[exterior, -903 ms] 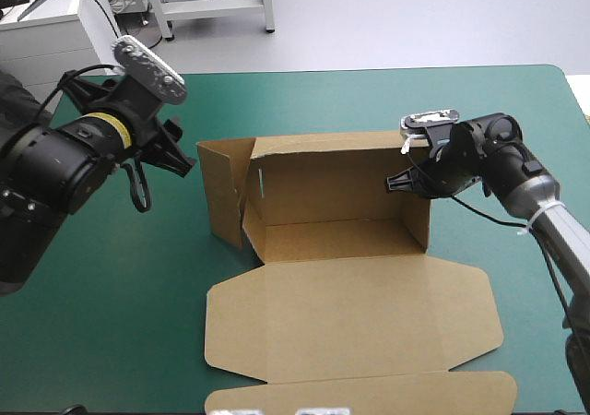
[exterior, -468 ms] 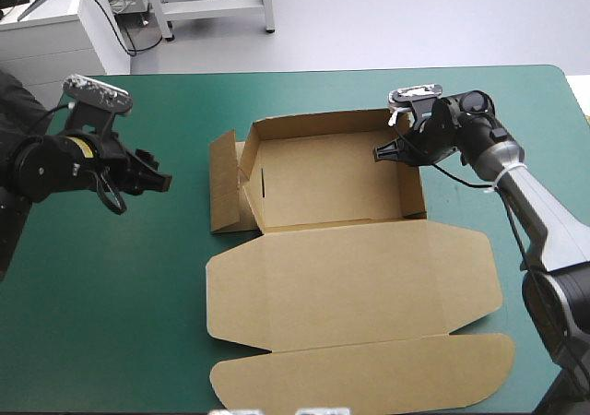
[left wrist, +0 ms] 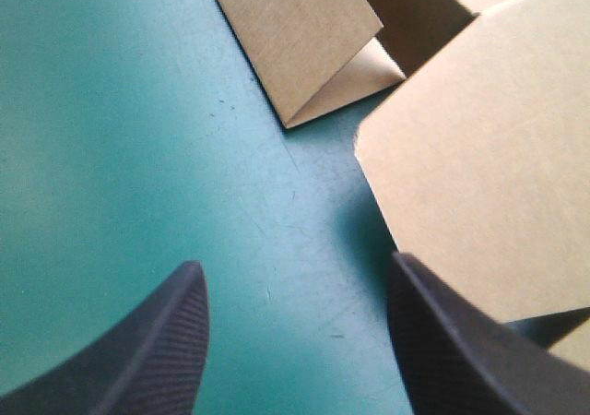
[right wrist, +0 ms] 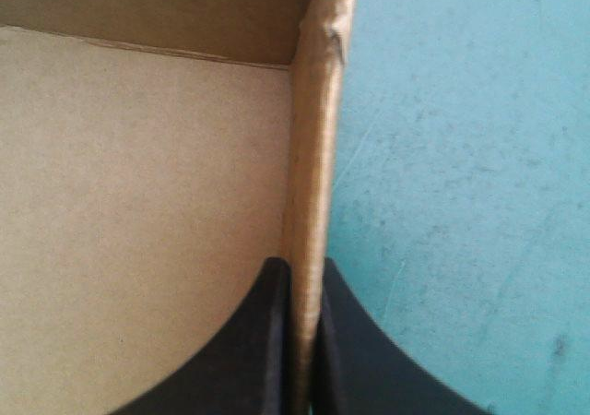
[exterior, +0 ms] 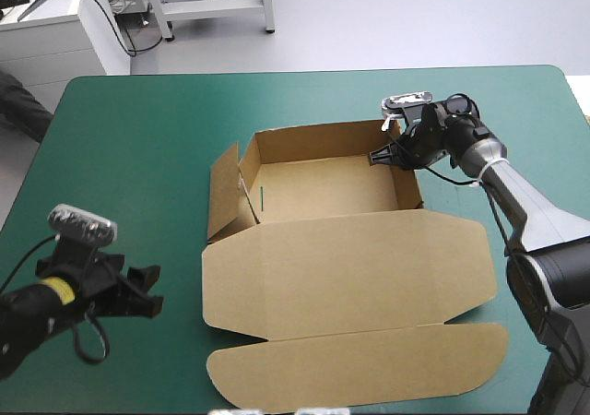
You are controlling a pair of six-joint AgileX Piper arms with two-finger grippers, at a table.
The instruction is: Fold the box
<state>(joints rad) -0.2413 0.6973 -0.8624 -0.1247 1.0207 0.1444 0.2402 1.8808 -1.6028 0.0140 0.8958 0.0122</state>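
The brown box [exterior: 332, 189] stands as an open tray at the table's middle, its lid [exterior: 350, 267] lying flat toward the near edge. The tray's left side flap [exterior: 224, 192] leans outward. My right gripper [exterior: 385, 154] is shut on the box's right wall [right wrist: 312, 148], one black finger inside and one outside. My left gripper [exterior: 147, 297] hovers low over the teal-green cover near the front left, clear of the box. It is open [left wrist: 295, 332], with the lid's corner [left wrist: 479, 175] and the leaning flap [left wrist: 304, 37] ahead of it.
Bare teal-green cover [exterior: 129, 157] stretches left of the box and along the far edge. The lid's front flap [exterior: 369, 369] reaches close to the near table edge.
My left arm has pulled back from beside the box's left flap down to the front left corner. The box has settled lower and shifted slightly with the right gripper.
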